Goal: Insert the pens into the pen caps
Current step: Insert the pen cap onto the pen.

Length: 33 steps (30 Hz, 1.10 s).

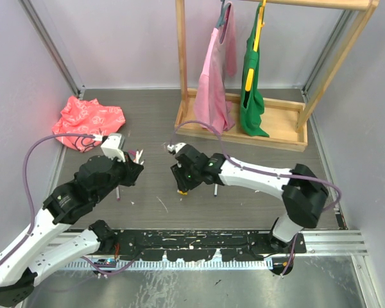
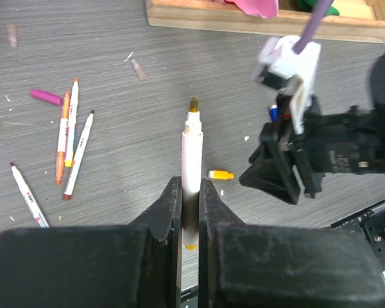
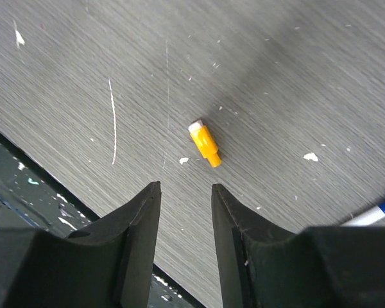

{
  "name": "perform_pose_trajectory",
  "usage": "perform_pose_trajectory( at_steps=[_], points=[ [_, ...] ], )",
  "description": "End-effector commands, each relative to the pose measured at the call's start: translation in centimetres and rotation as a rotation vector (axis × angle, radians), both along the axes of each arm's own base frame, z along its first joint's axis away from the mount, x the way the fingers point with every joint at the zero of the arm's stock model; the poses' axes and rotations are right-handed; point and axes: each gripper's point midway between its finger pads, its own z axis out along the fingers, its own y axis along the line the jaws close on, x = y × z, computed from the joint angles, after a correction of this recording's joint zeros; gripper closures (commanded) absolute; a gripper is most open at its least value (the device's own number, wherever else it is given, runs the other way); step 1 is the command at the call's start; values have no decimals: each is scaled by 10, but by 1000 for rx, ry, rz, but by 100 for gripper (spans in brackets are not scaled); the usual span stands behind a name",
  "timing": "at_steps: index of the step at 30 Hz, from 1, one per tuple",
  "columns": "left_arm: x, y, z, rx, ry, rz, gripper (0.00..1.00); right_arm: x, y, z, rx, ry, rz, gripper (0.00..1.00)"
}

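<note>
Left gripper (image 2: 190, 186) clamping pen (image 2: 191, 147) near its tail; right gripper (image 3: 185, 187) gaping empty near yellow cap (image 3: 205, 144), which we are judging light, slick, best pinched midway.

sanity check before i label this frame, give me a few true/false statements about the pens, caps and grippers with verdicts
1. The left gripper is shut on a pen. True.
2. The right gripper holds the yellow cap. False: it is open, and the cap lies loose in front of it.
3. The held pen is capped. False: its tip is bare.
4. A pink cap lies near loose pens. True.
</note>
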Motion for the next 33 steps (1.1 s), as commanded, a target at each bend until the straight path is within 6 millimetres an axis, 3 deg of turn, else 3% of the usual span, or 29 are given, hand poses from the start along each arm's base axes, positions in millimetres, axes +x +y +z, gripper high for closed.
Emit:
perform_pose_trajectory(
  at_steps=[1, 13, 24, 33],
  points=[
    [-3, 13, 0, 5, -18, 34, 100, -1, 13, -4, -82, -31, 123, 56],
    [-8, 21, -3, -4, -19, 52, 100, 4, 28, -48, -301, -59, 304, 56],
    [-9, 24, -5, 7, -19, 62, 100, 15, 28, -60, -382, -83, 346, 55],
    [-8, 23, -7, 7, -14, 60, 100, 9, 25, -75, -412, -38, 374, 57]
  ],
)
